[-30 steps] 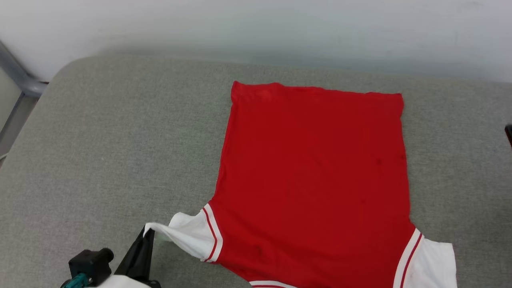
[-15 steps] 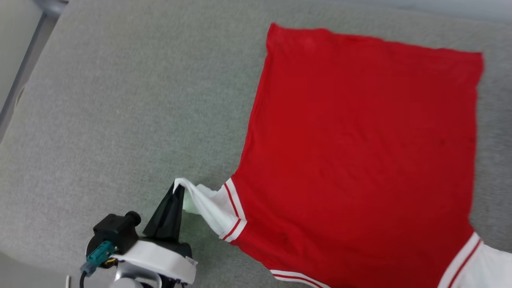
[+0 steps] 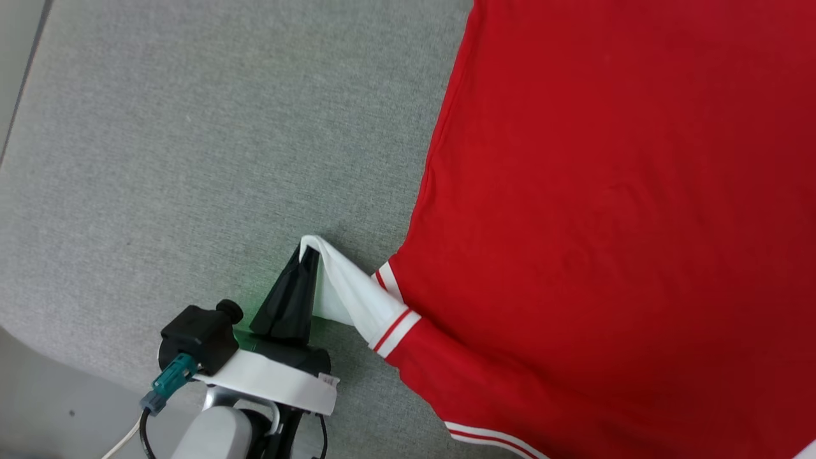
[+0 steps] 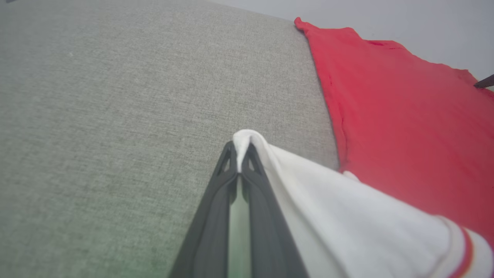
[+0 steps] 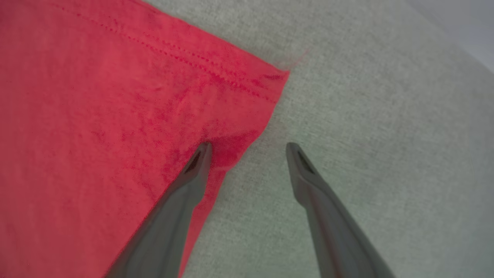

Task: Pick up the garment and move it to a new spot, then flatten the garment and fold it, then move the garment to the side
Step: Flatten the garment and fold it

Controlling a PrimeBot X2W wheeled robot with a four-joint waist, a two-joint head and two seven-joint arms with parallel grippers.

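The red garment [image 3: 605, 210] lies spread flat, plain side up, on a grey fabric surface [image 3: 191, 159]; its letters and number are hidden. My left gripper [image 3: 307, 252] is shut on the tip of the white left sleeve [image 3: 347, 296], lifting it off the surface; the pinch shows in the left wrist view, where the left gripper [image 4: 240, 148] holds a white fold of sleeve [image 4: 347, 216]. My right gripper [image 5: 249, 146] is open near the garment's bottom hem corner [image 5: 266, 83], one finger [image 5: 195, 170] over the red cloth [image 5: 96, 135], the other over the grey surface.
The grey surface's near-left edge [image 3: 64, 357] drops to a pale floor. A light wall [image 4: 386, 19] rises beyond the garment's far side. Bare grey fabric [image 5: 386, 135] stretches to the right of the hem corner.
The head camera has tilted down and turned, so the garment shifted up and right in view. My left gripper keeps its hold on the sleeve, which now folds in nearer the red body.
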